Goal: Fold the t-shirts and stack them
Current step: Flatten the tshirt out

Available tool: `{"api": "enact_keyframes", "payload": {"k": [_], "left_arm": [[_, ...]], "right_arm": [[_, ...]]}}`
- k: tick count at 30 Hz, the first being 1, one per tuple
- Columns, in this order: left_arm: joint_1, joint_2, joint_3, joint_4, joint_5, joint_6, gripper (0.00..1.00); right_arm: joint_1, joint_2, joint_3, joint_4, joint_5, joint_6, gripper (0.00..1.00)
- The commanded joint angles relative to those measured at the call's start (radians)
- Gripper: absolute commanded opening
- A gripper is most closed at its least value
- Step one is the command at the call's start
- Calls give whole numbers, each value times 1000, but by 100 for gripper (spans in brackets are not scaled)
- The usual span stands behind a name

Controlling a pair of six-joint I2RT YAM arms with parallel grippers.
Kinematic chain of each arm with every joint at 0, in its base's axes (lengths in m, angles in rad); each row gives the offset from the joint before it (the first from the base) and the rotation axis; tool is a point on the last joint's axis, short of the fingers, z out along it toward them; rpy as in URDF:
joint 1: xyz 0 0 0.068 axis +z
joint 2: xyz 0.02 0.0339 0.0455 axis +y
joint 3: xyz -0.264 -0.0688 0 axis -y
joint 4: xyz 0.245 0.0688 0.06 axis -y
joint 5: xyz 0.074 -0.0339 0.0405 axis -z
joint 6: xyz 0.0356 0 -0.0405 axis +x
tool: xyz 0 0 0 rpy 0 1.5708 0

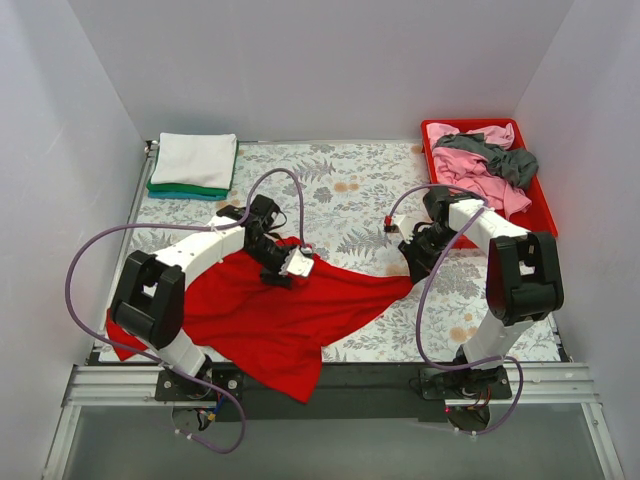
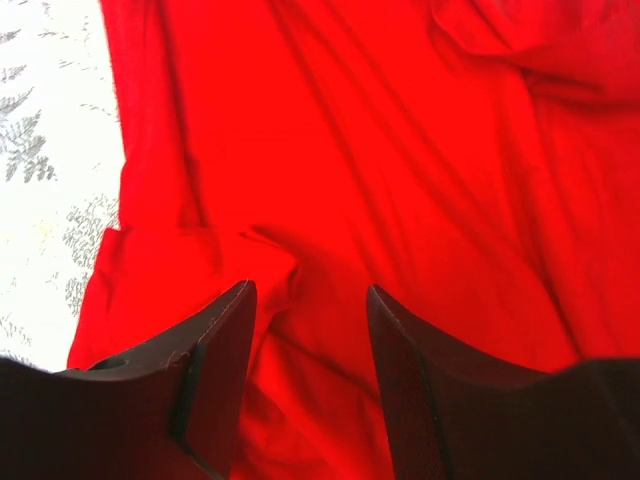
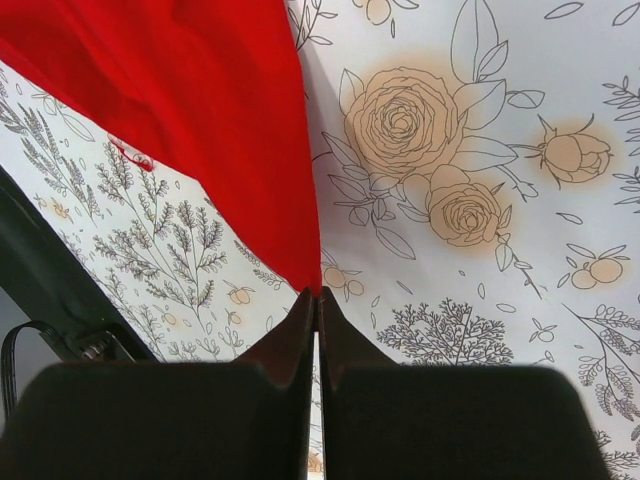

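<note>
Right claw pinched tight on corner of large bright red cloth t-shirt; right arm bent, reaching inward, low over floral-print table. Left claw half open, just above shirt's crumpled middle; left arm folded at elbow. Shirt sprawled along table's near edge, one part hanging over.

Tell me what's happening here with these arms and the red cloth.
Two arms are handling a red t-shirt lying crumpled on the floral table. The right gripper is shut on one corner; the left gripper hangs open over the cloth. A folded white t-shirt sits on a green t-shirt far left; a pink t-shirt and a dark grey t-shirt lie in the red tray.
</note>
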Motion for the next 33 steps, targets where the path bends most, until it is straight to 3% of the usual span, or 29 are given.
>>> {"api": "enact_keyframes", "payload": {"k": [1, 13, 16, 21, 23, 25, 26, 27, 31, 33], "left_arm": [[-12, -37, -20, 48, -29, 125, 47], [-10, 28, -48, 163, -69, 156, 43], [-10, 41, -45, 165, -69, 165, 34], [-10, 18, -48, 151, -75, 158, 8], [3, 2, -40, 155, -75, 123, 4], [29, -23, 1, 159, -63, 15, 0], [101, -31, 53, 177, -38, -111, 0], [102, -31, 54, 183, -23, -112, 0], [331, 3, 262, 292, -21, -582, 0], [416, 24, 339, 326, -15, -696, 0]], "right_arm": [[-7, 5, 6, -21, -26, 4, 1], [-5, 14, 3, -21, -26, 2, 1], [-7, 15, 4, -20, -24, 4, 1], [-7, 11, 6, -20, -26, 6, 1], [-7, 5, 12, -18, -21, 7, 1], [-5, -9, 21, -17, -11, 7, 1], [-5, -21, 32, -14, -3, 6, 1], [-5, -26, 32, -12, 2, 6, 1], [-8, -44, 85, 9, 37, 22, 1], [-7, -44, 156, 24, 54, 33, 1]]}}
